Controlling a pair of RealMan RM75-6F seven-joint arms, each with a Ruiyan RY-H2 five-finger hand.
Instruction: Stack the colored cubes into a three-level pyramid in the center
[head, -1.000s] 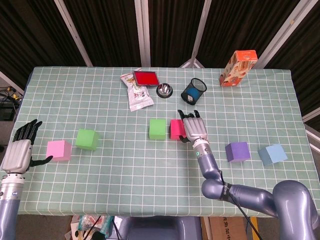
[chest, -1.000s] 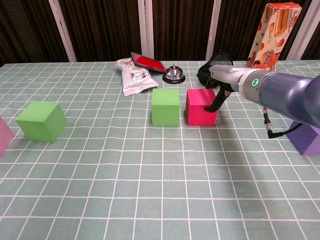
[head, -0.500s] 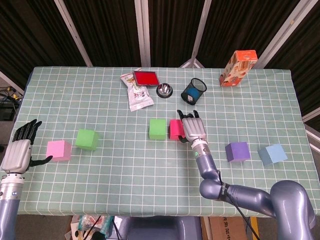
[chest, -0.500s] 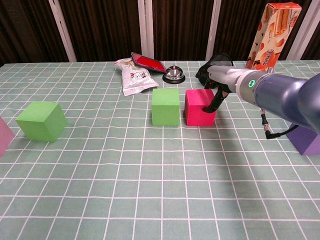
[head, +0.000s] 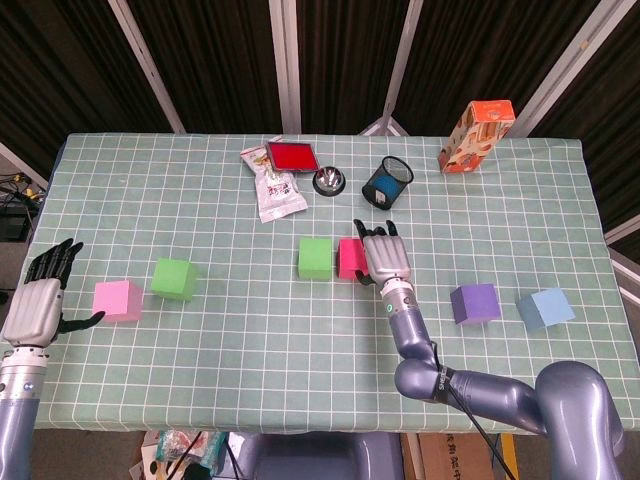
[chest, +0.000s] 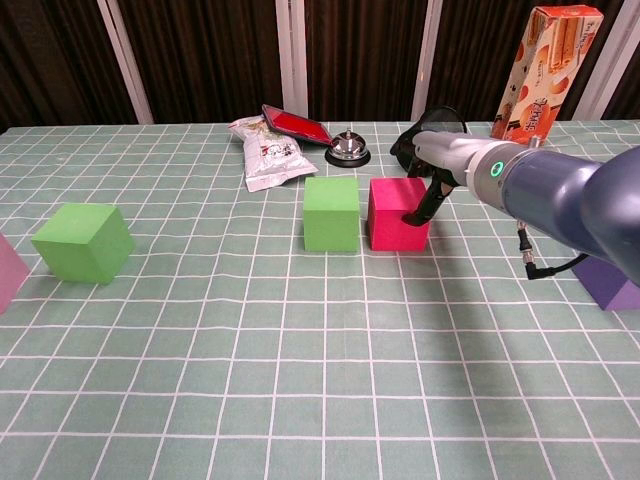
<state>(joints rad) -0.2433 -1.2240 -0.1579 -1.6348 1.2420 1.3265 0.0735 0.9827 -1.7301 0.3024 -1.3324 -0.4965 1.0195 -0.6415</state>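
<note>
Pressing the red cube (chest: 397, 213) beside the green cube (chest: 331, 212), right hand (head: 385, 258) fingers (chest: 422, 205) extended, gripping nothing; bell (chest: 348, 148) behind.

From overhead, the right hand (head: 385, 257) covers the right side of the magenta foam cube (head: 350, 257), so the contact there can't be read. At chest level the pale pink foam cube (chest: 8, 275) is sliced by the left edge, only a corner showing, and the purple foam cube (chest: 618, 283) is cut at the right edge and partly behind the grey forearm. The orange snack box (chest: 548, 70) has its top just inside the frame's edge. Print on the white snack packet (head: 275, 188) is too small to read.
</note>
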